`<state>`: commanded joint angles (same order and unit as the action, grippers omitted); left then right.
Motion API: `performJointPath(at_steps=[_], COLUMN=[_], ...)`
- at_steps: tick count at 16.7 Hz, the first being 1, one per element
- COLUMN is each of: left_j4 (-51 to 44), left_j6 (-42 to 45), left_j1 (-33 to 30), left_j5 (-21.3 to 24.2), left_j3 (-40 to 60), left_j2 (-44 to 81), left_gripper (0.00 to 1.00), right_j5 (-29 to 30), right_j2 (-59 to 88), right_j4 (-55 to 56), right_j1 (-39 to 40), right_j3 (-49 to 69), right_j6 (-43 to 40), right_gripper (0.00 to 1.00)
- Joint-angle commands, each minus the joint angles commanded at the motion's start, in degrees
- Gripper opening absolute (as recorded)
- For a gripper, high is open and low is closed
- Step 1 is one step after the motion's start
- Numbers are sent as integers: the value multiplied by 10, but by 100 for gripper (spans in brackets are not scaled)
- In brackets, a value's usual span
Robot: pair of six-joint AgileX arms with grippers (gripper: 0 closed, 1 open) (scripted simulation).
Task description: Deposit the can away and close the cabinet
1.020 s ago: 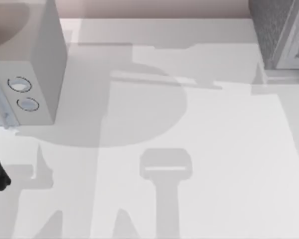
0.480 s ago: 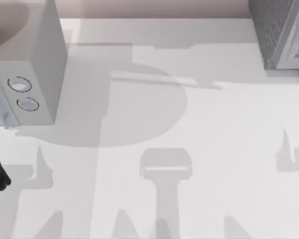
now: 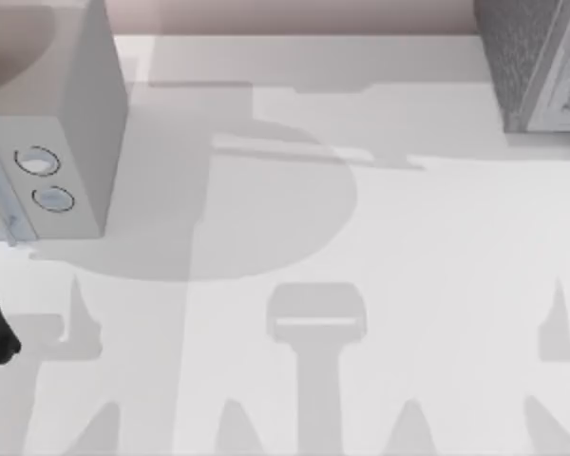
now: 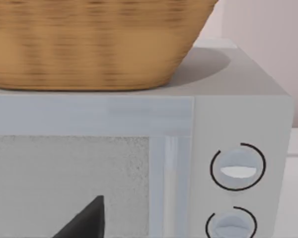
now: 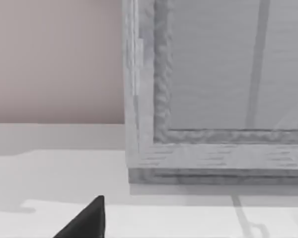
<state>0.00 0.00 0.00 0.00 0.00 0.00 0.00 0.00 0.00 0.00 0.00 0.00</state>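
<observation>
Before left hand (image 4: 84, 220): microwave (image 4: 139, 163), basket (image 4: 89, 44) atop.

Overhead top view; wrist views close on microwave (image 4: 238, 148), cabinet (image 5: 213, 99).

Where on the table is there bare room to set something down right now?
The table lies bare between the microwave at the left edge and the grey cabinet at the far right corner, and along the whole near edge. It is crowded only beside those two appliances.
</observation>
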Motion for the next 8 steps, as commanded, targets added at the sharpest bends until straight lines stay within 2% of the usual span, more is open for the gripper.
performJointPath(at_steps=[5, 8], left_j4=[0, 0], left_j6=[0, 0], left_j1=[0, 0], left_j5=[0, 0], left_j3=[0, 0], left_j2=[0, 0], left_gripper=[100, 100], right_j5=[-1, -33], right_j2=[3, 40], right_j4=[0, 34], right_j1=[1, -26], right_j3=[1, 12], right_j6=[0, 1], right_gripper=[100, 100])
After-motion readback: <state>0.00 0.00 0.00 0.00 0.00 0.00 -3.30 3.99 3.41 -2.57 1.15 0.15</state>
